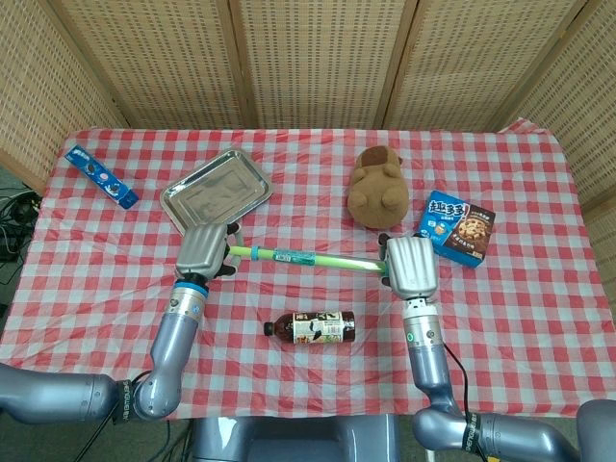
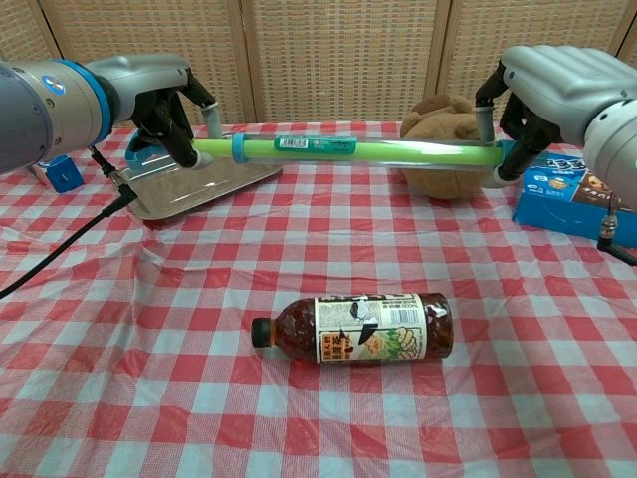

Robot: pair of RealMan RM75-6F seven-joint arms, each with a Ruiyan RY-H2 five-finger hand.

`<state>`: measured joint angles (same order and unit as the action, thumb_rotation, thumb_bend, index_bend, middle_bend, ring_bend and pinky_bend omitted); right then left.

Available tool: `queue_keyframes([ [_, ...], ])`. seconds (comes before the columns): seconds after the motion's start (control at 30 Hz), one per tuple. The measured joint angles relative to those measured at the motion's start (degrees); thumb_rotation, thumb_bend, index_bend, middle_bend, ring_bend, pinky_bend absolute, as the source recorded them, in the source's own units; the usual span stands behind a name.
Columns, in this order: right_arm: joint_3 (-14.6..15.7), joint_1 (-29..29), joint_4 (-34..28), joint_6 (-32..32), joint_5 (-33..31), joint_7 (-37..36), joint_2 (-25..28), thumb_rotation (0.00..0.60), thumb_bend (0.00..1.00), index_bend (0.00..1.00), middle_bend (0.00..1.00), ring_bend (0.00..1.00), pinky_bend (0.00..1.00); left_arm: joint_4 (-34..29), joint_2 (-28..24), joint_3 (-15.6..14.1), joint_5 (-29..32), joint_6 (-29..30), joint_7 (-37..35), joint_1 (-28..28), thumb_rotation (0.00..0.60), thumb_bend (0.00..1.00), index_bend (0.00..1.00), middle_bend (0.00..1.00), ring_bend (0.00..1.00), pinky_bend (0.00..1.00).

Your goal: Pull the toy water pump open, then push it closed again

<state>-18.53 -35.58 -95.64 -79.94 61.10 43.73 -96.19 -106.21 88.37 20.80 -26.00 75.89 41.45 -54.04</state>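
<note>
1. We see the toy water pump [image 2: 348, 149] held level in the air above the worktop [image 1: 539, 318], its clear barrel with a blue collar toward the left and a green rod inside; it spans between the two hands, in front of the plush toy [image 1: 377, 188].
2. We see the left hand [image 1: 203, 252] with its fingers [image 2: 169, 124] wrapped around the pump's left end, just in front of the metal tray [image 1: 215, 189].
3. We see the right hand [image 1: 410, 267] with its fingers [image 2: 518, 124] curled around the pump's right end, beside the blue biscuit box [image 1: 458, 228].
4. Nearer the robot, a bottle of dark drink [image 2: 356, 327] lies on its side on the red checked cloth, cap to the left, below the pump and apart from both hands.
5. At the far left corner of the worktop lies a narrow blue packet [image 1: 100, 176], well apart from the tray.
</note>
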Motion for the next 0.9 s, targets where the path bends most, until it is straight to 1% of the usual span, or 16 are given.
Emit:
queue_keyframes([
  [0.37, 0.6, -0.5, -0.1, -0.3, 0.2, 0.5, -0.8, 0.600, 0.30, 0.71, 1.00, 1.00, 0.65, 0.0, 0.8, 0.2, 0.2, 0.0, 0.2, -0.7, 0.600, 0.66, 0.85, 0.93, 0.89, 0.78],
  [0.4, 0.6, -0.5, -0.1, -0.3, 0.2, 0.6, -0.8, 0.600, 0.30, 0.71, 1.00, 1.00, 0.65, 0.0, 0.8, 0.1, 0.2, 0.0, 0.2, -0.8, 0.600, 0.66, 0.85, 0.93, 0.89, 0.78],
  [0.43, 0.6, -0.5, 0.0, -0.3, 0.1, 0.7, -0.8, 0.600, 0.29, 0.69, 1.00, 1.00, 0.65, 0.0, 0.8, 0.1, 0.2, 0.1, 0.2, -0.8, 0.600, 0.65, 0.83, 0.90, 0.87, 0.77],
  [0.5, 0.7, -0.5, 0.2, -0.3, 0.0, 0.8, -0.6, 0.600, 0.26, 0.65, 1.00, 0.99, 0.63, 0.0, 0.8, -0.1, 0.0, 0.1, 0.3, -0.7, 0.600, 0.62, 0.73, 0.81, 0.81, 0.73],
  [0.57, 0.7, -0.5, 0.5, -0.2, 0.3, 0.6, -0.3, 0.600, 0.23, 0.59, 1.00, 0.98, 0.57, 0.1, 0.5, -0.5, -0.2, 0.0, 0.4, -0.6, 0.600, 0.59, 0.58, 0.65, 0.70, 0.64],
  [0.6, 0.8, -0.5, 0.9, -0.2, 0.5, 0.4, -0.1, 0.600, 0.22, 0.55, 1.00, 0.96, 0.54, 0.1, 0.1, -0.9, -0.2, -0.3, 0.6, -0.5, 0.600, 0.57, 0.53, 0.60, 0.66, 0.62],
  [0.63, 0.9, -0.4, 1.1, -0.1, 0.6, 0.3, 0.1, 0.600, 0.21, 0.52, 0.99, 0.95, 0.50, 0.0, -0.3, -1.2, -0.2, -0.6, 0.7, -0.4, 0.600, 0.54, 0.47, 0.53, 0.61, 0.57],
  [0.67, 1.1, -0.4, 1.4, -0.1, 0.7, 0.3, 0.3, 0.600, 0.20, 0.48, 0.95, 0.91, 0.43, 0.0, -0.7, -1.4, -0.1, -1.0, 0.8, -0.3, 0.600, 0.51, 0.42, 0.45, 0.54, 0.52],
  [0.7, 1.2, -0.3, 1.7, 0.0, 0.6, 0.3, 0.6, 0.600, 0.20, 0.45, 0.91, 0.88, 0.37, -0.1, -1.2, -1.6, 0.2, -1.5, 0.8, -0.1, 0.600, 0.49, 0.39, 0.39, 0.50, 0.48],
  [0.73, 1.3, -0.2, 1.9, 0.1, 0.5, 0.3, 0.8, 0.600, 0.20, 0.40, 0.85, 0.83, 0.28, -0.2, -1.6, -1.7, 0.4, -1.9, 0.8, 0.0, 0.600, 0.46, 0.35, 0.33, 0.44, 0.44],
  [0.77, 1.3, -0.1, 2.0, 0.1, 0.3, 0.4, 0.9, 0.600, 0.19, 0.38, 0.81, 0.79, 0.24, -0.4, -2.0, -1.9, 0.6, -2.3, 0.8, 0.1, 0.600, 0.43, 0.32, 0.27, 0.38, 0.40],
  [0.8, 1.4, -0.1, 2.0, 0.2, 0.0, 0.5, 1.0, 0.600, 0.19, 0.35, 0.76, 0.75, 0.20, -0.6, -2.5, -2.1, 0.9, -2.8, 0.8, 0.3, 0.600, 0.42, 0.29, 0.23, 0.34, 0.37],
  [0.83, 1.4, 0.0, 2.0, 0.3, -0.3, 0.6, 1.1, 0.600, 0.19, 0.32, 0.69, 0.69, 0.18, -0.8, -2.9, -2.3, 1.1, -3.2, 0.8, 0.4, 0.600, 0.41, 0.27, 0.18, 0.28, 0.33],
  [0.87, 1.5, 0.1, 2.0, 0.5, -0.8, 0.8, 1.3, 0.600, 0.19, 0.29, 0.60, 0.61, 0.15, -1.0, -3.3, -2.5, 1.2, -3.5, 0.8, 0.6, 0.600, 0.39, 0.24, 0.13, 0.21, 0.27],
  [0.9, 1.5, 0.2, 1.8, 0.7, -1.6, 1.2, 1.5, 0.600, 0.19, 0.27, 0.53, 0.55, 0.13, -1.4, -3.9, -2.7, 1.3, -4.0, 0.6, 0.8, 0.600, 0.38, 0.23, 0.10, 0.17, 0.24],
])
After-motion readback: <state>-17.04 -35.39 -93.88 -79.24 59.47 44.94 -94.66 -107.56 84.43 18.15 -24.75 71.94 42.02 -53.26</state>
